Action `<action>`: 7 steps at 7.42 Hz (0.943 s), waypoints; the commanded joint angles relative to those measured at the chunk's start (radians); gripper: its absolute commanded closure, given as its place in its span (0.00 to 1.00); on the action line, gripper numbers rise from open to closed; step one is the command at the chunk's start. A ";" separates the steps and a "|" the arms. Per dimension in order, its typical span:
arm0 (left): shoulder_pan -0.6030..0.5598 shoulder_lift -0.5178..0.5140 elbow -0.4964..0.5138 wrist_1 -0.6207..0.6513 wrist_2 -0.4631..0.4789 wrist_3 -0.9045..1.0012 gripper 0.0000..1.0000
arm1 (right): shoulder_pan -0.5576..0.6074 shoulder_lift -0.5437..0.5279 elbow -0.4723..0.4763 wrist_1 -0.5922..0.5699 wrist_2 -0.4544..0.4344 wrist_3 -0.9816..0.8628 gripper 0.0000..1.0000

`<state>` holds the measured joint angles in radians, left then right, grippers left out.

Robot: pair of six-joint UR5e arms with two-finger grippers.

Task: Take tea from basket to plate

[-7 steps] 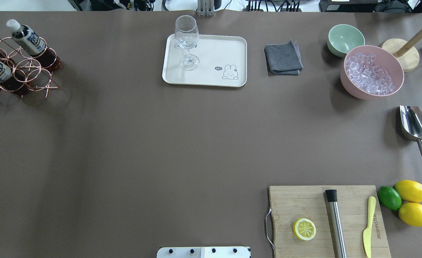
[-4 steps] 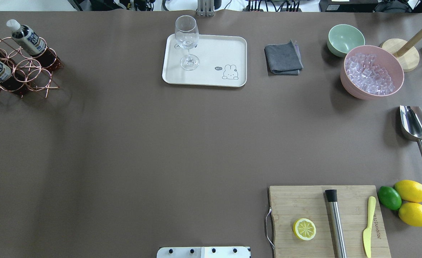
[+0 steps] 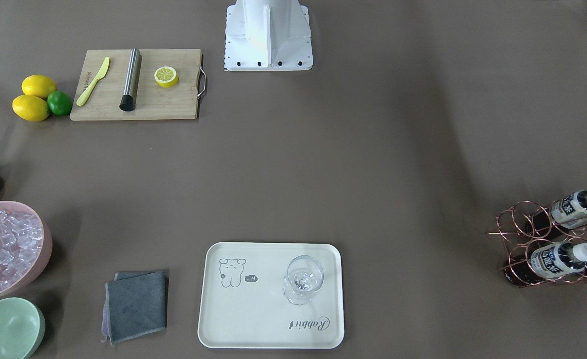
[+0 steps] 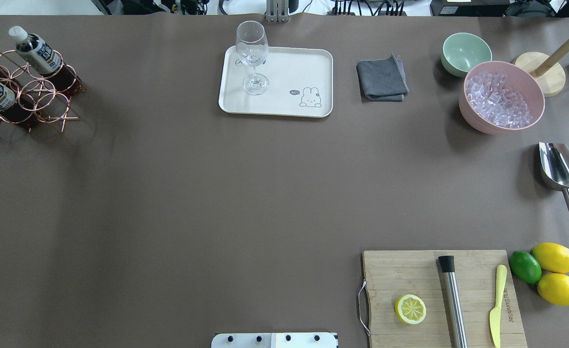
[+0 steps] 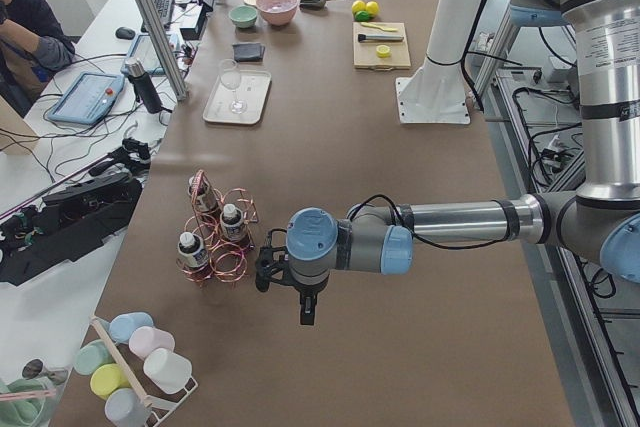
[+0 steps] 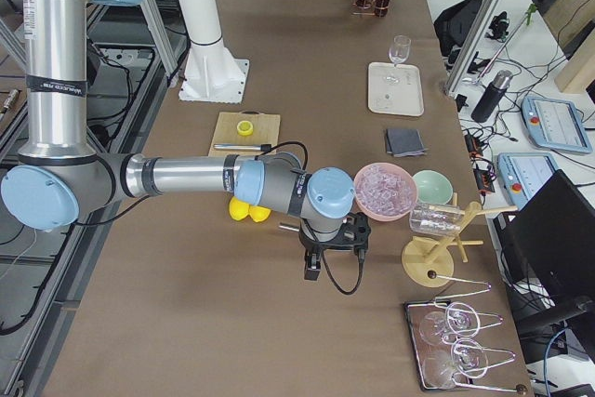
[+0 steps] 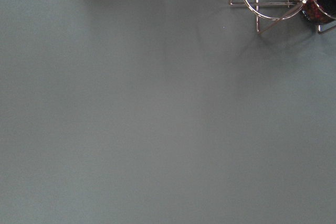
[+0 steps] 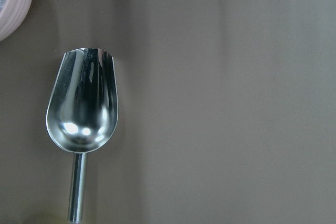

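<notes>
A wine glass stands upright on a white tray. In the overhead view, a folded grey cloth lies to its right. Past that is a pale green bowl, just beside a pink bowl of ice cubes. A steel scoop lies nearer. A wooden cutting board carries a lemon half, a steel muddler and a yellow knife. A lime and 2 lemons sit beside it.

Three tea bottles upright in copper wire basket, cream plate well apart
</notes>
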<state>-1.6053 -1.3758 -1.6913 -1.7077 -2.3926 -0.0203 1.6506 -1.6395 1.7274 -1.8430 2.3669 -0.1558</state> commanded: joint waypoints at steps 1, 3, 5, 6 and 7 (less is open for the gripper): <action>-0.001 0.004 0.004 0.002 -0.056 -0.003 0.02 | 0.000 0.000 0.000 0.001 0.000 -0.001 0.00; -0.002 0.006 0.002 0.000 -0.056 -0.004 0.02 | 0.000 0.000 -0.002 -0.001 0.000 0.001 0.00; -0.001 0.009 0.002 -0.007 -0.047 -0.003 0.02 | 0.000 0.000 -0.003 -0.001 0.000 0.001 0.00; -0.001 0.005 0.004 -0.009 -0.045 0.000 0.02 | 0.000 0.001 -0.003 0.001 0.000 -0.002 0.00; -0.001 0.000 0.001 -0.009 -0.045 0.000 0.02 | 0.000 0.001 -0.005 0.001 0.000 -0.001 0.00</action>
<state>-1.6062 -1.3697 -1.6885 -1.7146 -2.4399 -0.0218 1.6506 -1.6392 1.7242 -1.8431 2.3669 -0.1565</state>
